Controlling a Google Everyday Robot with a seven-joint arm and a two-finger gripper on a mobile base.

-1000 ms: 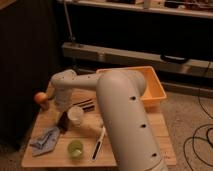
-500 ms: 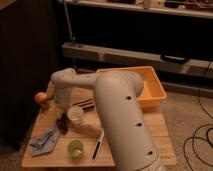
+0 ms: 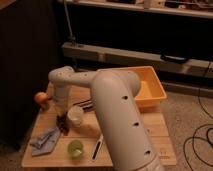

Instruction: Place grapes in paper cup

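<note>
Pincer (image 3: pixel 63 119) lower beside cup (image 3: pixel 76 115), grapes (image 3: pixel 64 127) beneath

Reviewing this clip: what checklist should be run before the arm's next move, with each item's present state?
1. Gripper located, low over the table beside the paper cup: ok.
2. Grapes in view, dark bunch right under the gripper: ok.
3. Grapes securely held: cannot tell.
4. Grapes above the cup's mouth: not ok, beside it.
5. Paper cup's mouth unblocked: ok.
6. Green cup apart from the paper cup: ok.
</note>
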